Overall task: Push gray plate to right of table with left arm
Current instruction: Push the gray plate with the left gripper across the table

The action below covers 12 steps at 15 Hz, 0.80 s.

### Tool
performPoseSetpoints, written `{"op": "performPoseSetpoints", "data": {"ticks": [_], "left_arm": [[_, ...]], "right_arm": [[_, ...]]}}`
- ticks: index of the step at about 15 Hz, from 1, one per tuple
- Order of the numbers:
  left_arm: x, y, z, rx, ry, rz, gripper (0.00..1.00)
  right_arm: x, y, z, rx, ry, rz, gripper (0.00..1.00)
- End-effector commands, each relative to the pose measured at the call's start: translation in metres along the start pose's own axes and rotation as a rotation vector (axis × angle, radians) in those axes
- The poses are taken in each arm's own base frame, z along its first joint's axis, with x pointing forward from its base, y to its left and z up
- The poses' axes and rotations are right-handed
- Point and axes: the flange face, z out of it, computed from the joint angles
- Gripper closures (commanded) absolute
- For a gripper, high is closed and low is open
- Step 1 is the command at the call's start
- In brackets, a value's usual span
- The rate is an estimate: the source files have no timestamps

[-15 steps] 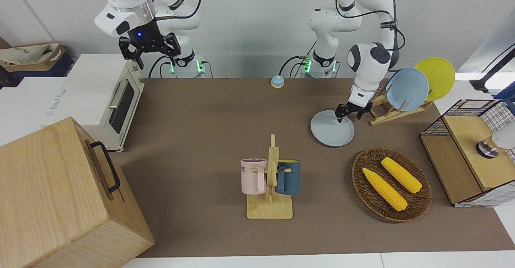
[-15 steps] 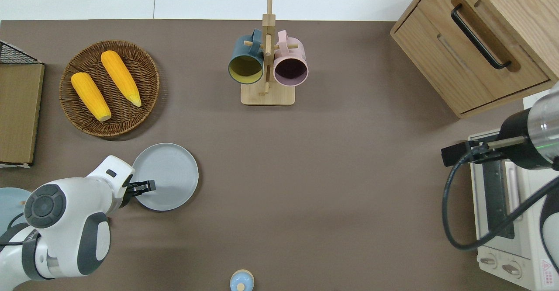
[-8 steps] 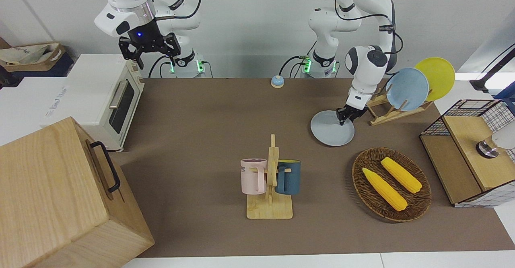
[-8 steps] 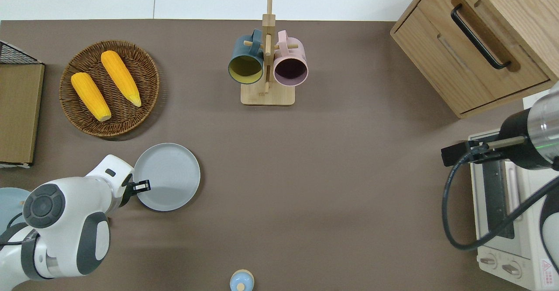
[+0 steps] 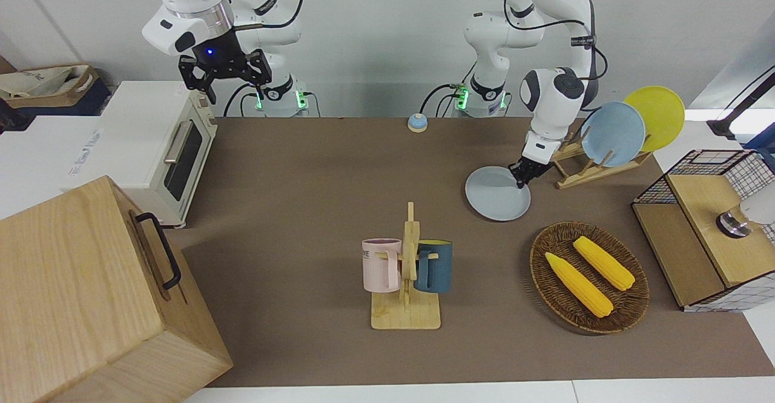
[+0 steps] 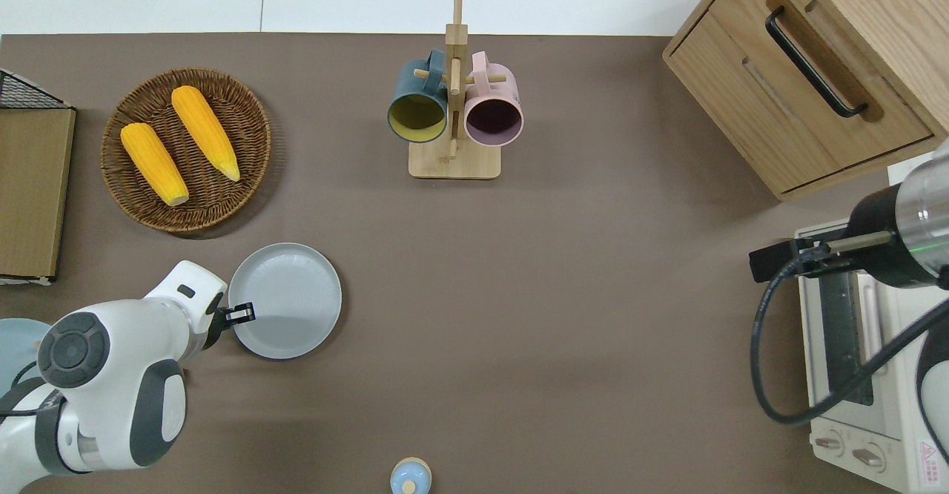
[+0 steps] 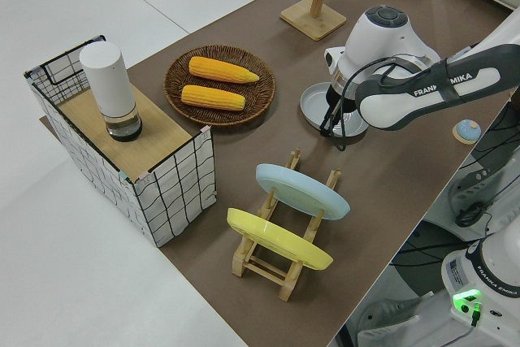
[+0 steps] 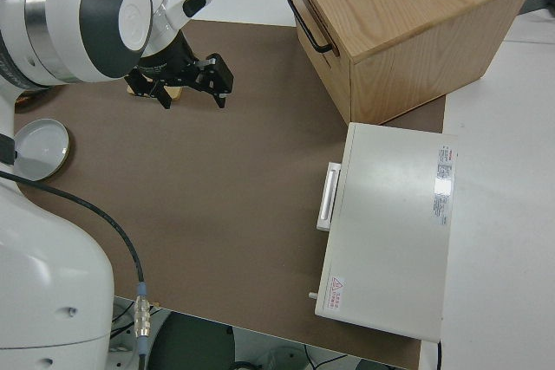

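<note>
On the table [image 6: 519, 271] lies the gray plate [image 6: 289, 297], round, plain, shallow-rimmed; left gripper [image 6: 247, 313], fingers pinched together, touches its rim.

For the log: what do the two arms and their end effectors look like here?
Both are white jointed arms with black cables. The left arm has dark gray round joint caps, "FRANKA EMIKA" lettering and a small black left end effector. The right arm has a silver ring, a blue-lit black wrist and a wider black right end effector.
</note>
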Motion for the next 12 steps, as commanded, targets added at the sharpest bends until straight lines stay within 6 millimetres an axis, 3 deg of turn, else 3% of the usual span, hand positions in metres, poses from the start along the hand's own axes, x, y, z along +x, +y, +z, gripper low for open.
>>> {"op": "performPoseSetpoints", "data": {"ticks": [1, 4, 12], "left_arm": [[-0.008, 0.013, 0.013, 0.004, -0.017, -0.008, 1.00], [-0.008, 0.015, 0.013, 0.004, -0.018, -0.017, 1.00], [-0.019, 0.061, 0.010, -0.001, -0.017, -0.085, 1.00]], "right_arm": [[-0.003, 0.001, -0.004, 0.010, -0.004, 0.004, 0.017], [-0.003, 0.001, -0.004, 0.010, -0.004, 0.004, 0.017], [-0.003, 0.002, -0.004, 0.010, -0.004, 0.006, 0.017]]}}
